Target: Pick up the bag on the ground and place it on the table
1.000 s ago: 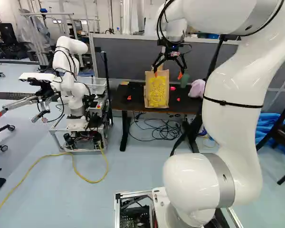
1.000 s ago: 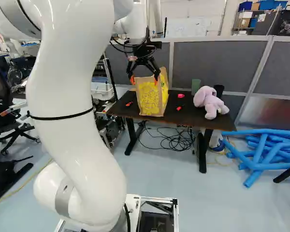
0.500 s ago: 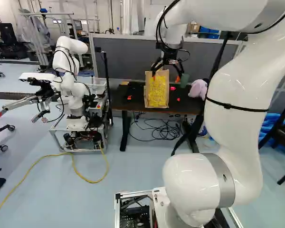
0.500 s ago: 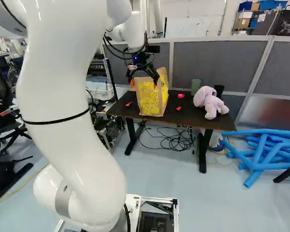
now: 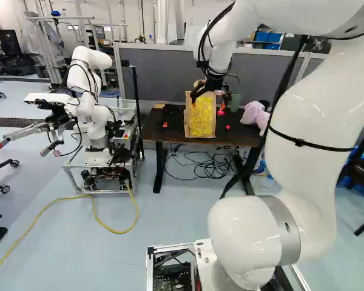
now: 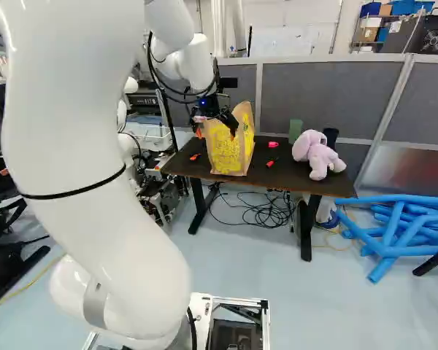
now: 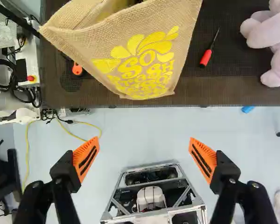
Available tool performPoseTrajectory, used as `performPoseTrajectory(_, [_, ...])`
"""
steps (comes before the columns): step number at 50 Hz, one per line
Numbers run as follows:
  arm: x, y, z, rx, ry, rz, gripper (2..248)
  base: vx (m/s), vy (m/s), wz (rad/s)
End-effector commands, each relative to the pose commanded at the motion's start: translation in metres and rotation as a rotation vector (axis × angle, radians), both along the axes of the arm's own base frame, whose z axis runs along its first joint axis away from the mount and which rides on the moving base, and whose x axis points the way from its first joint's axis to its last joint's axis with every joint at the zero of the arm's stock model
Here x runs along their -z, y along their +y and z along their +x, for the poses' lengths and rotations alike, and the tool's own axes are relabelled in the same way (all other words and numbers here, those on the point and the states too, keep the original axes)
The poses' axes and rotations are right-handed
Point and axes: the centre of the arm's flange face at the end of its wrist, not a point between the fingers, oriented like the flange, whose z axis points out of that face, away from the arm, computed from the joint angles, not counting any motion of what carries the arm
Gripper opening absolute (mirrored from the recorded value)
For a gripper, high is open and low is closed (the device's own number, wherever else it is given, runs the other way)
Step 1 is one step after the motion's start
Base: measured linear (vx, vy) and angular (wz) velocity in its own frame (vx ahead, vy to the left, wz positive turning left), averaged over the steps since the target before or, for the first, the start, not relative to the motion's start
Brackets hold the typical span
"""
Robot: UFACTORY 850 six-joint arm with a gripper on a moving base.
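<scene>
Right base view: bag (image 6: 225, 153) upright on the tabletop (image 6: 292, 169), with the released tool (image 6: 215, 134) at its top; contact impossible to tell. Right of the bag, pink toy (image 6: 317, 154), green cup (image 6: 295, 130) and screwdriver (image 6: 270, 163). On the floor, blue tubes (image 6: 390, 233) in plain sight, unlike in the left base view.

Left base view: tool against the backdrop of the bag's upper edge. At left, another robot (image 5: 97, 124) nearly whole, mostly hidden behind the arm in the right base view; yellow cable (image 5: 94, 209) curving across the floor.

Wrist view: orange pads (image 7: 85, 161) spread wide on either side of the tool's (image 7: 142, 141) central gap; bag ahead, outside that gap. Visible only here, the screwdriver's thin dark shaft and the bag's opening.
</scene>
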Motion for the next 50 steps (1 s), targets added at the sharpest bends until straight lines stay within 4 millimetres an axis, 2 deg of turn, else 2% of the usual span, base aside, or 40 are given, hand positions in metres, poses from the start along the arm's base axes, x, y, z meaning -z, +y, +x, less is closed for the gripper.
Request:
performPoseTrajectory(24, [0.049,0.012,-0.037,-0.045,-0.187,-0.015,247,0.000,0.000,0.000])
performPoseTrajectory(50, [0.099,0.025,-0.091,-0.089,-0.395,-0.035,247,0.000,0.000,0.000])
